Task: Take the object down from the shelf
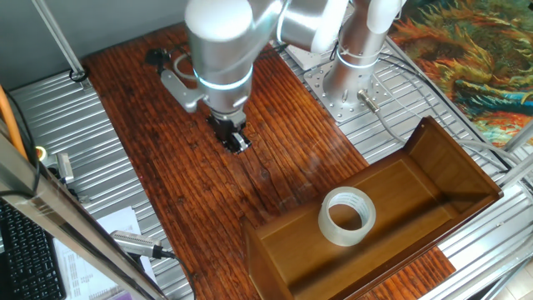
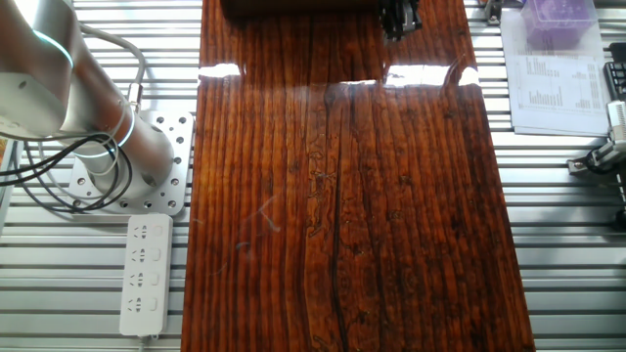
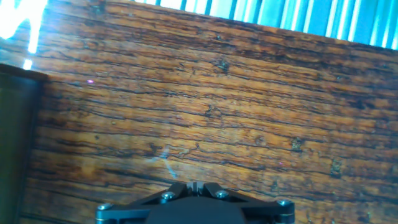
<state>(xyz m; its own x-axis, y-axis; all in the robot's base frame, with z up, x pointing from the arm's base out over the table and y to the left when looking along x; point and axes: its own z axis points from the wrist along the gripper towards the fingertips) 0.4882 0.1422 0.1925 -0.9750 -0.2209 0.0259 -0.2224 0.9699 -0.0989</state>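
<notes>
The roll of whitish tape (image 1: 347, 217) lies flat inside the brown wooden shelf (image 1: 454, 154), near its middle. My gripper (image 1: 236, 140) hangs over the dark grained tabletop, well to the left of the shelf and apart from the tape. Its fingers are closed together with nothing between them. In the other fixed view the gripper (image 2: 399, 18) shows at the top edge, beside the dark end of the shelf (image 2: 293, 8); the tape is out of view there. In the hand view the shut gripper (image 3: 194, 185) points at bare tabletop, and a dark wall of the shelf (image 3: 17, 137) is at the left.
The arm's base (image 2: 127, 161) stands on a plate left of the tabletop, with a white power strip (image 2: 147, 274) nearby. Papers (image 2: 558, 83) and a purple box (image 2: 559, 20) lie to the right. A keyboard (image 1: 25, 250) and a metal tool (image 1: 137, 243) lie on the ribbed metal surface.
</notes>
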